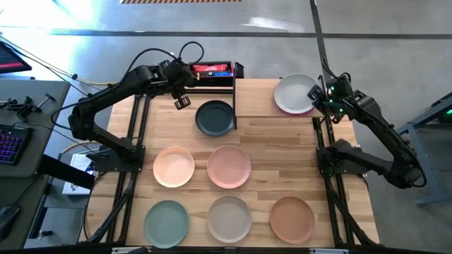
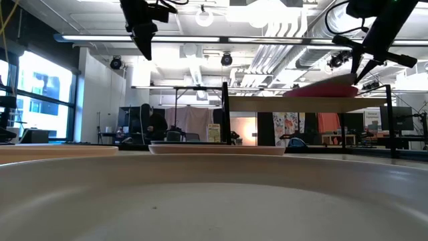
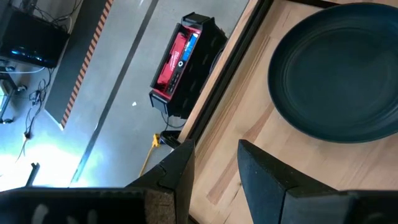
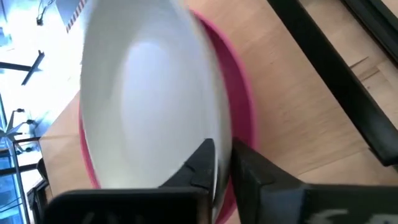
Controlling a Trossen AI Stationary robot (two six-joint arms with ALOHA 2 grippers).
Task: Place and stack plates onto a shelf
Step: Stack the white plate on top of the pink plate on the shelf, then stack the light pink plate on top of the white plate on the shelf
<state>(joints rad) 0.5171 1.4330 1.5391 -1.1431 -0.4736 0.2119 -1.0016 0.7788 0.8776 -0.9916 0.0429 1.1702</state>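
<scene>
On the shelf [image 1: 258, 92] at the table's far right, a white-grey plate [image 1: 295, 92] lies over a magenta plate [image 4: 239, 106]. My right gripper [image 1: 316, 95] is at the white plate's right rim, shut on it. A charcoal plate [image 1: 215, 117] lies flat on the table left of the shelf post. Above its far left, my left gripper [image 1: 182, 101] hangs open and holds nothing. Peach [image 1: 174, 166], pink [image 1: 229, 166], sage green [image 1: 167, 222], beige-grey [image 1: 229, 218] and tan brown [image 1: 292, 219] plates lie flat on the table nearer the front. My right gripper pinches the white-grey plate's rim [image 4: 208, 124] between its two fingers, one above the rim and one below. The fingers come slanting down from the table's right side. The plate sits over the magenta plate; whether its held side rests on it, I cannot tell.
A black-and-red box [image 1: 212, 70] stands beyond the table's far edge, behind the charcoal plate. The shelf's black post [image 1: 234, 99] rises between the charcoal plate and the shelf. A plate close to the low camera [image 2: 214, 194] fills the foreground of that view.
</scene>
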